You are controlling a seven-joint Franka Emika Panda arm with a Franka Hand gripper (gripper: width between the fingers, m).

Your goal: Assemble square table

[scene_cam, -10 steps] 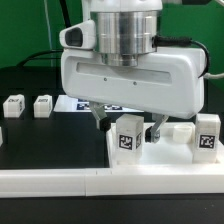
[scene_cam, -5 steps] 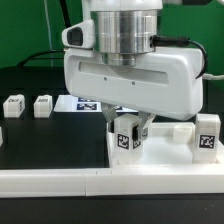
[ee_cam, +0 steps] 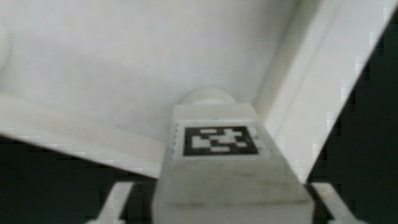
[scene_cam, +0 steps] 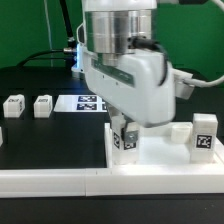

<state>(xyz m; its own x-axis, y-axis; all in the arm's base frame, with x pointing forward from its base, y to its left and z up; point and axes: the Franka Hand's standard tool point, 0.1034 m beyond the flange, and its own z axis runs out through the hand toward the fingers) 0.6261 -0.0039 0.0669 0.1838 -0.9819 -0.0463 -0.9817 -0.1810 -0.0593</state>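
My gripper is shut on a small white tagged leg block, which stands on the near-left corner of the square table's white slab. In the wrist view the leg block fills the gap between my two fingers, tag facing the camera, with the slab's raised rim behind it. Two more leg blocks lie on the black table at the exterior view's left. Another tagged leg block stands on the slab at the right.
The marker board lies flat on the black table behind the slab. A long white border wall runs along the front edge. Cables hang behind the arm at the back.
The jaws have closed from wide open onto the leg block. Since then the hand has turned about its axis and shifted slightly, the block turning with it.
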